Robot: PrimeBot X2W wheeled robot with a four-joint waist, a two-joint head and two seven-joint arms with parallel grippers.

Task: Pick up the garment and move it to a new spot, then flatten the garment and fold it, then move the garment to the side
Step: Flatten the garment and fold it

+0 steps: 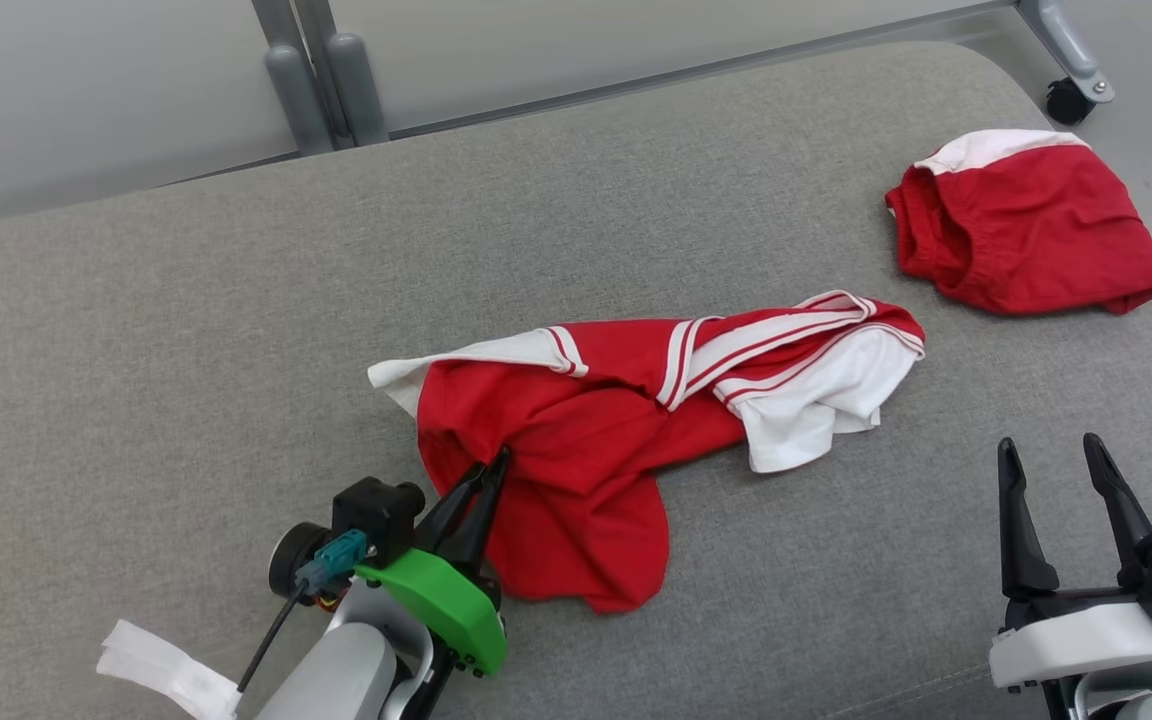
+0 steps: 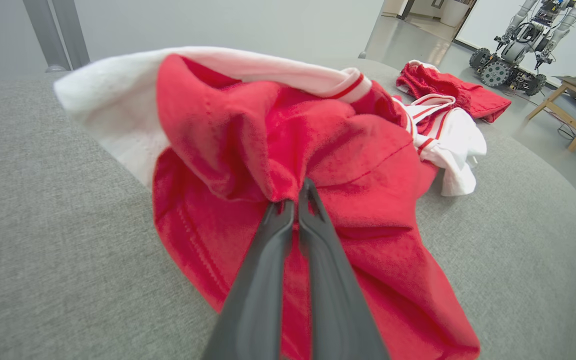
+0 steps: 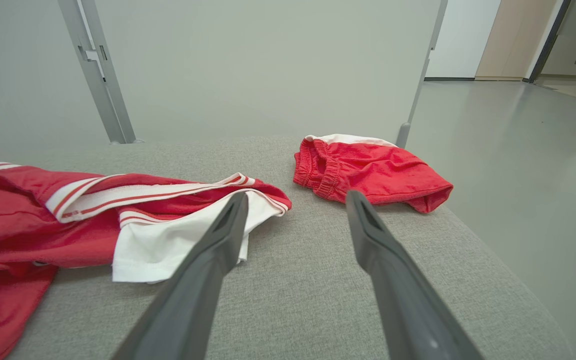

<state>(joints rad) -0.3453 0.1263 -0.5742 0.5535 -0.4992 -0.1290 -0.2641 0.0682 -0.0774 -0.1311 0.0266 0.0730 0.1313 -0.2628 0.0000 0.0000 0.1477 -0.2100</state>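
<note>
A crumpled red garment (image 1: 586, 440) with white sleeves and striped trim lies in the middle of the grey padded surface (image 1: 186, 350). My left gripper (image 1: 496, 462) is shut on a fold of its red cloth at the near left; in the left wrist view the garment (image 2: 248, 125) bunches up around the pinched fingertips (image 2: 295, 200). My right gripper (image 1: 1051, 450) stands open at the lower right, apart from the cloth, with nothing between its fingers. In the right wrist view the garment (image 3: 43, 215) lies to the left of the open gripper (image 3: 295, 197).
Red shorts (image 1: 1026, 225) with a white panel lie at the far right of the surface, near its edge; they also show as the shorts (image 3: 368, 170) ahead of my right gripper. Grey frame posts (image 1: 321, 70) and a caster wheel (image 1: 1069, 100) stand behind. A white strap (image 1: 161, 670) hangs by my left arm.
</note>
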